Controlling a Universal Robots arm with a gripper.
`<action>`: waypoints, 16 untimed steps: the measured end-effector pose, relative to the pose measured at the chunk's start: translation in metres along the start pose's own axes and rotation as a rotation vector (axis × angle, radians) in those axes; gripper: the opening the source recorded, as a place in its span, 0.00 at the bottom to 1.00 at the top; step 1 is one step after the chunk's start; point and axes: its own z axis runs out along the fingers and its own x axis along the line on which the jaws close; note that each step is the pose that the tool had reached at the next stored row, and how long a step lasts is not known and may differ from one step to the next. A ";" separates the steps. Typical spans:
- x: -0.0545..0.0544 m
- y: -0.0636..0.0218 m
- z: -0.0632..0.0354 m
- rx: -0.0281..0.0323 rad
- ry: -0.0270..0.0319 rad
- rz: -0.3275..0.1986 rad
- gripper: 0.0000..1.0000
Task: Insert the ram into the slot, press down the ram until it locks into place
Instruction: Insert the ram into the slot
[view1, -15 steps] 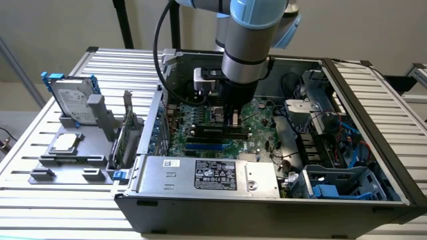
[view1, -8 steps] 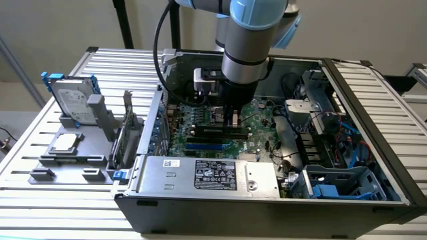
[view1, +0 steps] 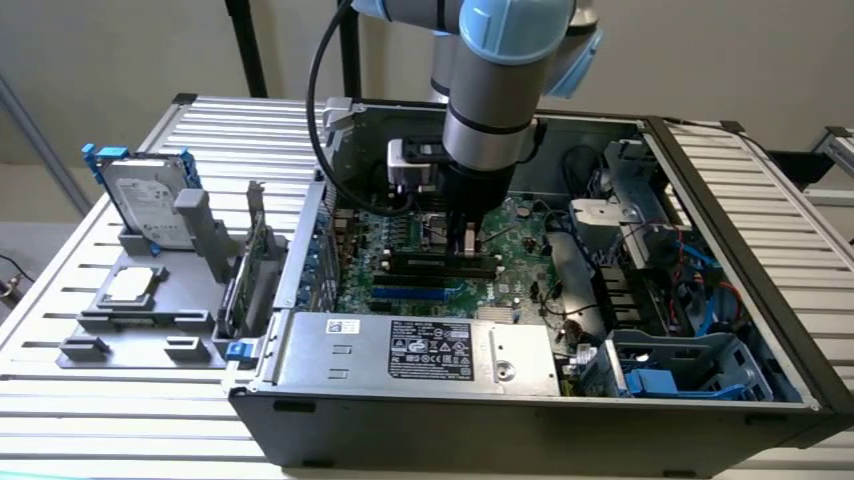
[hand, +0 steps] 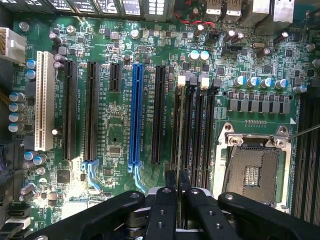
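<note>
Tool (hand: 178, 182): pinched onto the ram (hand: 180, 125), at its top edge.
Position: ram edge-on along black memory slot (hand: 176, 120).
Handling (judged): light, stiff, brittle; hold bare edges, not chips.

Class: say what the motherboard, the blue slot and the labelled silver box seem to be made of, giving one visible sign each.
Motherboard: green lacquered circuit laminate, printed traces. Blue slot: probably moulded plastic, uniform bright colour. Labelled silver box: sheet metal, maybe steel, dull grey sheen.

Nothing legible: power supply label (view1: 430, 349) and motherboard (hand: 115, 135) silkscreen carry print, none of it readable.
</note>
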 end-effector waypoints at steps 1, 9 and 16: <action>0.000 0.0000 0.0003 0.0000 0.0000 0.000 0.13; 0.000 -0.0001 0.0022 0.0000 0.0001 0.000 0.15; -0.001 0.0007 -0.0163 -0.0001 -0.0001 0.000 0.27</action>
